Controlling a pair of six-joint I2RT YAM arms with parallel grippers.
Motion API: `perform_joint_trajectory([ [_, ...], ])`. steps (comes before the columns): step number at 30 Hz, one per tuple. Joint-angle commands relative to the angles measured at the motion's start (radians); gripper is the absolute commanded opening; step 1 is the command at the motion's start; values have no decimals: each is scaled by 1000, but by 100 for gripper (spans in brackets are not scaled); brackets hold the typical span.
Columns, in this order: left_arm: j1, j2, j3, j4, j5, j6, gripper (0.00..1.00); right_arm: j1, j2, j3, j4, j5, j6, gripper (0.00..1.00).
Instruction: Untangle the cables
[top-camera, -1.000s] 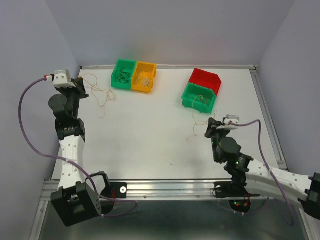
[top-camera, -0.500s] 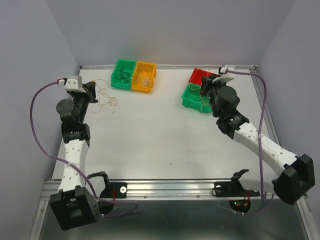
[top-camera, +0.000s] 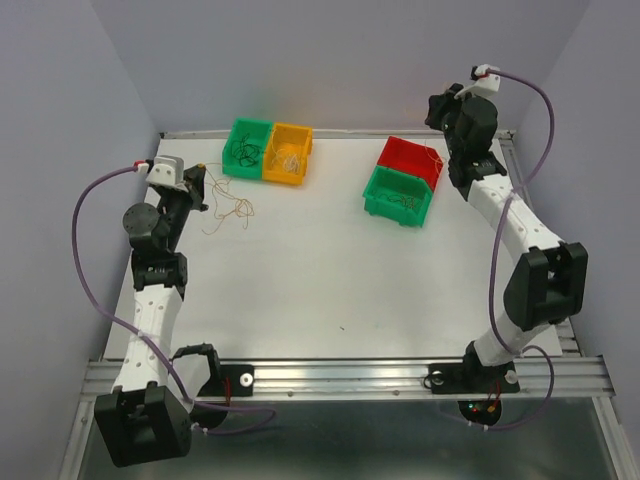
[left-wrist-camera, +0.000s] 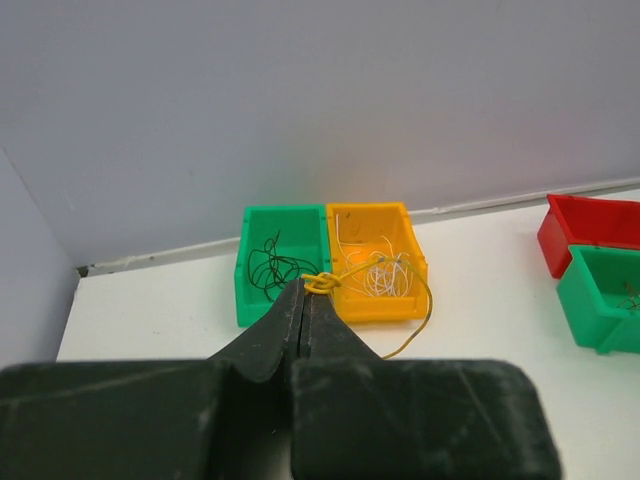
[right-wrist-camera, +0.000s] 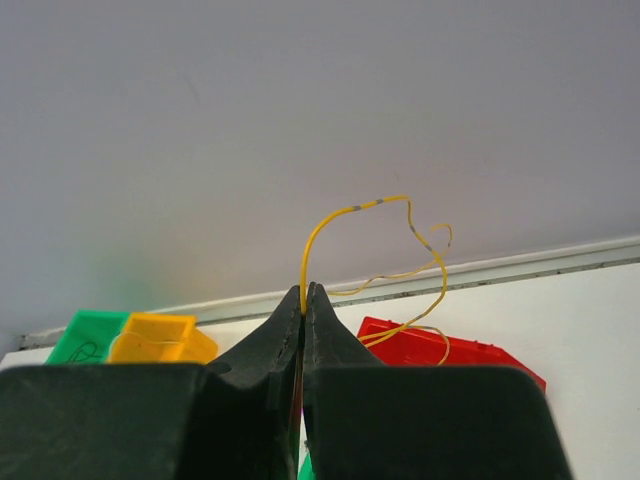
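My left gripper (top-camera: 198, 181) hovers at the table's left side and is shut on a knotted yellow cable (left-wrist-camera: 322, 283). That cable's loop (left-wrist-camera: 424, 312) curls off to the right, and tan strands (top-camera: 229, 210) trail from it onto the table. My right gripper (top-camera: 437, 106) is raised high at the back right, above the red bin (top-camera: 410, 158). It is shut on a thin yellow cable (right-wrist-camera: 345, 212) that arcs up from the tips (right-wrist-camera: 304, 290) and curls down toward the red bin (right-wrist-camera: 455, 350). Dark cables (left-wrist-camera: 268, 270) lie in the left green bin, whitish ones (left-wrist-camera: 385, 278) in the orange bin.
The green bin (top-camera: 247, 147) and orange bin (top-camera: 288, 152) stand together at the back. Another green bin (top-camera: 398, 196) with a few strands sits in front of the red one. Walls enclose the table on the left, back and right.
The right arm swung from the near right up to the back right corner, lifting its yellow strand above the red bin. The left gripper shifted right, dragging the tan tangle.
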Motion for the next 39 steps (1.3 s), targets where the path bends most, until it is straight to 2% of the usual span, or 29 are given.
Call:
perform_joint_trajectory([
  [1,-22,-23,-11,75,-16,40,0,-50,91,105,18,-70,47,1],
  [9,-58,-17,-14,72,-31,55,0,-93,228,14,280,-231,50,1],
  [14,-62,-28,-18,72,-34,60,0,-91,271,-117,495,-343,69,1],
  [24,-69,-34,-23,71,-38,63,0,-91,267,-348,639,-322,96,1],
  [30,-73,-37,-23,69,-39,64,0,-91,266,-411,610,-158,123,1],
  [33,-76,-36,-22,66,-39,66,0,-94,320,-338,472,-87,129,1],
  [39,-78,-39,-23,65,-41,67,0,-107,467,-137,270,-92,155,1],
])
